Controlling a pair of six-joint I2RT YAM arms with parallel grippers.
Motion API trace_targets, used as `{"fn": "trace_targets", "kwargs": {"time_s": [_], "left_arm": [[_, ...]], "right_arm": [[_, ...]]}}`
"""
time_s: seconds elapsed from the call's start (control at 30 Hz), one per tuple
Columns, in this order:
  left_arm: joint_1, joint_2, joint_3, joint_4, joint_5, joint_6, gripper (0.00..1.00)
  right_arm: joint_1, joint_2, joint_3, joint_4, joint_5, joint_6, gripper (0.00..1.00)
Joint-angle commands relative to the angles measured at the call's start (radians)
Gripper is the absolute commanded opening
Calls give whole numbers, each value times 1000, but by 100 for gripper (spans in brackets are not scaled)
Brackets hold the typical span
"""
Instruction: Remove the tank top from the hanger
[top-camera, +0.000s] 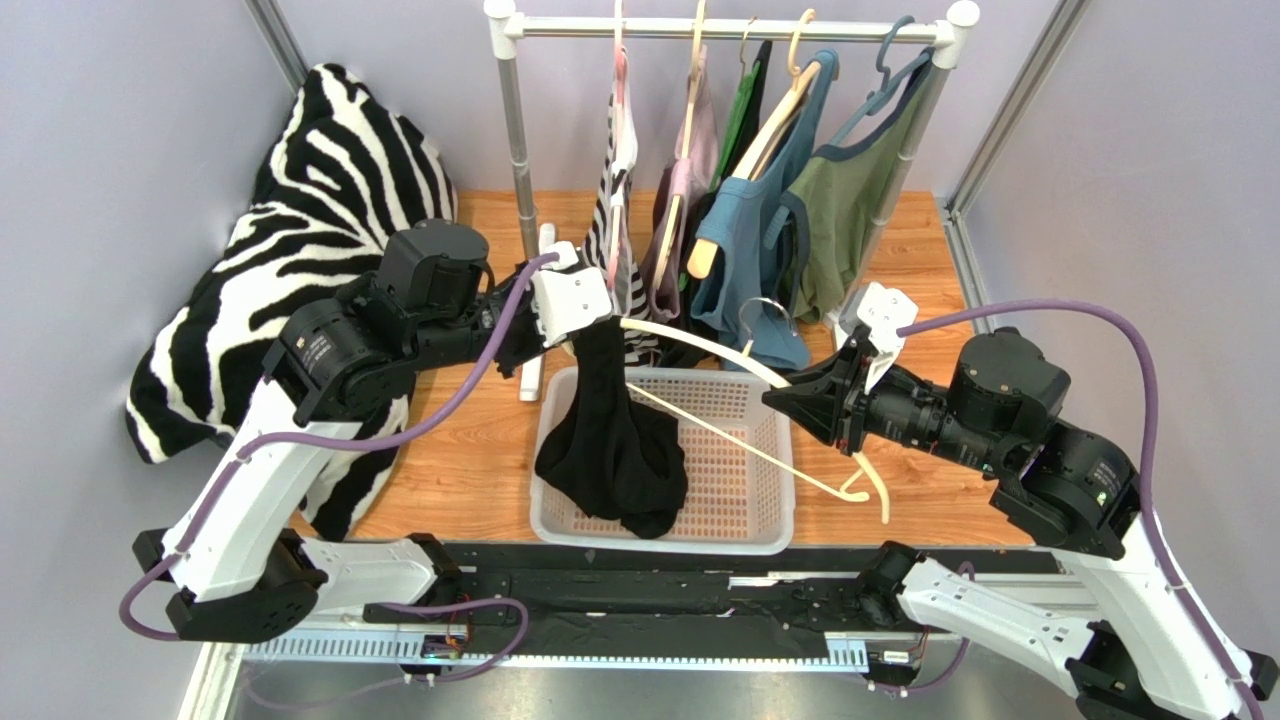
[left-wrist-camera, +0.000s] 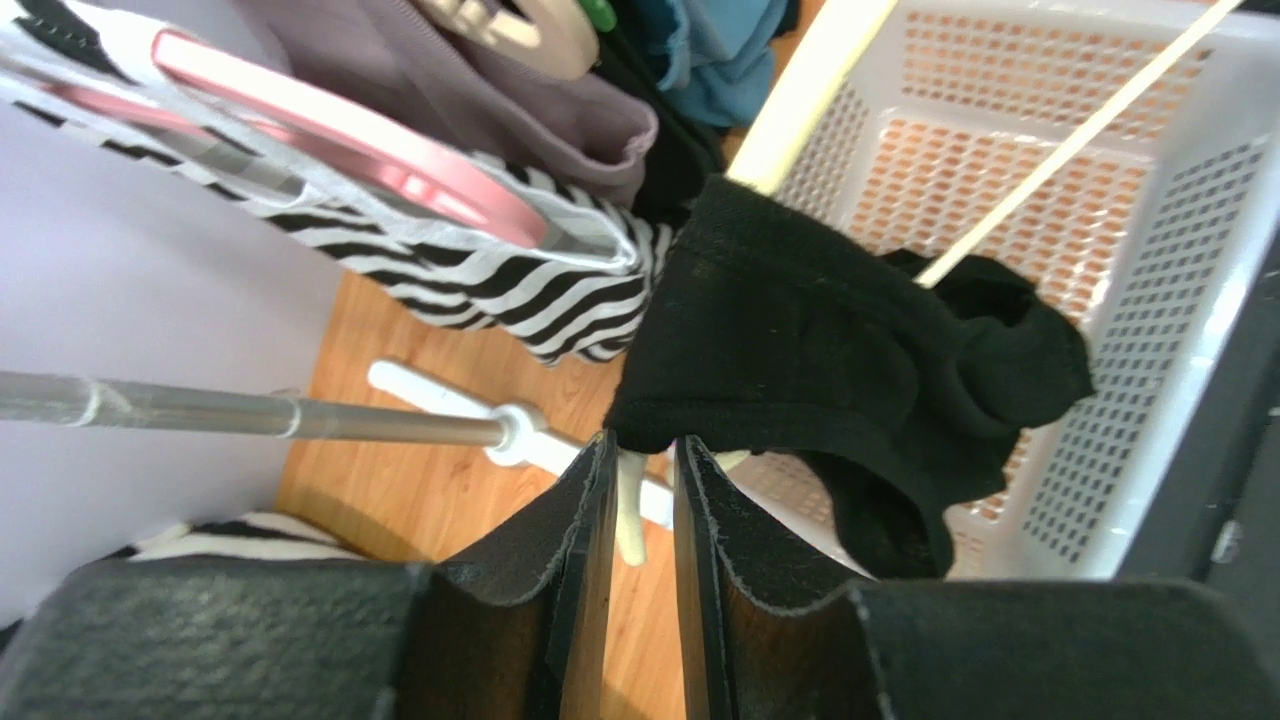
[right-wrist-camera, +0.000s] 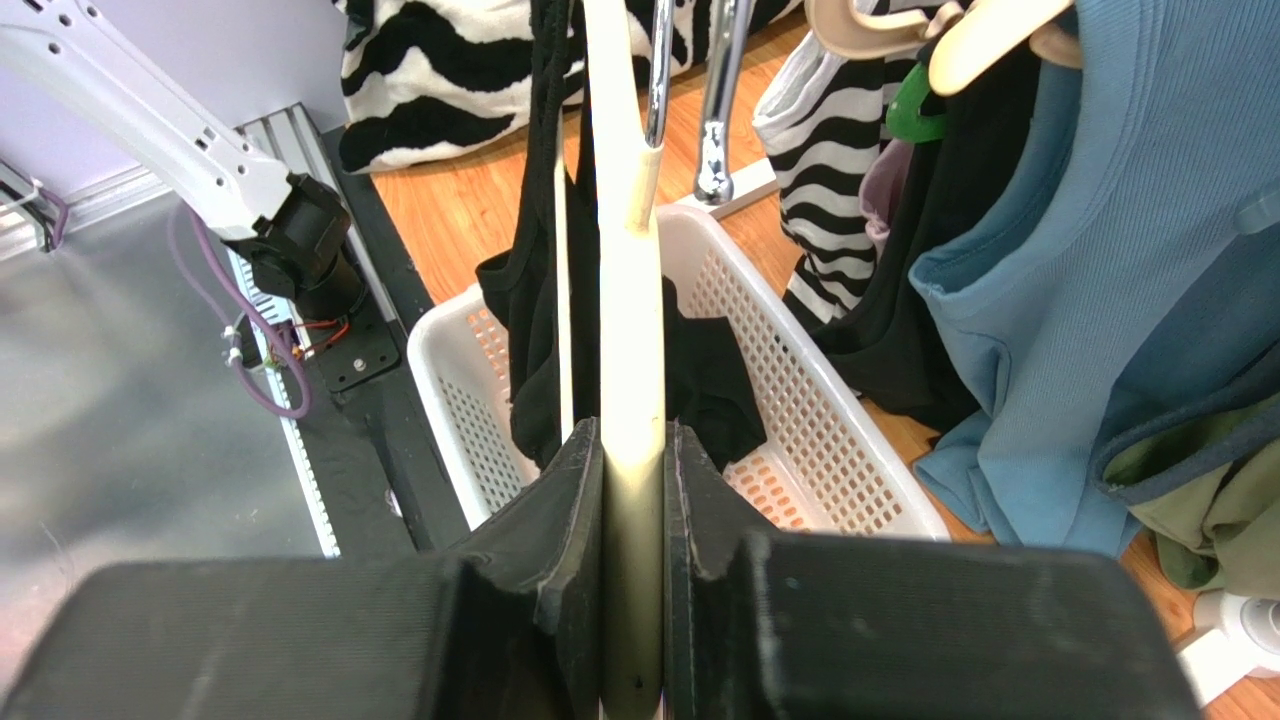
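**Tank top half off, hanging into the basket**

The right gripper (right-wrist-camera: 633, 450) is clamped on the flat cream arm of the hanger (right-wrist-camera: 631, 300) and holds it out over the white basket (top-camera: 661, 543), tilted so that its far end points up towards the left arm. The black tank top (top-camera: 609, 450) hangs from that raised end. Its upper part is bunched at the tip of the hanger and its lower part is pooled inside the basket's left half.

The left gripper (left-wrist-camera: 643, 450) is drawn in to a narrow slot, with its tips right at the edge of the black fabric. From the wrist view I cannot tell whether any cloth is actually pinched.

The basket stands on the wooden counter (top-camera: 466, 450), in front of a clothes rail (top-camera: 721, 27) that carries several other tops on hangers.
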Motion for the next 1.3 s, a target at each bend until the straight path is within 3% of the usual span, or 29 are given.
{"fn": "trace_targets", "kwargs": {"time_s": [0.0, 0.1, 0.13, 0.17, 0.2, 0.23, 0.33, 0.47, 0.6, 0.8, 1.0, 1.03, 1.13, 1.27], "left_arm": [[4, -21, 39, -4, 132, -84, 29], [13, -33, 31, -24, 197, -107, 40], [13, -32, 31, -26, 203, -117, 49], [16, -32, 29, -26, 206, -125, 65], [17, -27, 31, -24, 214, -133, 71], [20, -21, 25, -12, 214, -157, 89], [46, -7, -7, 17, 257, -231, 96], [48, 20, -26, 45, 301, -280, 95], [48, 68, 6, 49, 393, -324, 87], [48, 123, 29, 63, 372, -340, 66], [48, 122, 31, 71, 288, -320, 33], [48, 122, 32, 75, 271, -321, 20], [47, 128, 35, 86, 185, -334, 0], [48, 137, 54, 92, 127, -337, 0]], "right_arm": [[-2, -24, 25, 49, 18, 10, 0], [-2, -33, 25, 51, 52, -2, 0], [0, -35, 25, 54, 61, -5, 0], [0, -36, 23, 56, 69, -8, 0], [-2, -38, 23, 60, 77, -10, 0], [0, -39, 19, 71, 77, -8, 0], [0, -44, 3, 89, 74, -11, 0], [-2, -46, -18, 102, 64, -3, 0], [0, -55, -61, 161, 35, 24, 0], [0, -64, -89, 180, 29, 47, 0], [-2, -67, -87, 178, 35, 41, 0], [-2, -66, -86, 178, 34, 41, 0], [-2, -64, -84, 177, 31, 41, 0], [-2, -67, -83, 169, 31, 44, 0]]}}
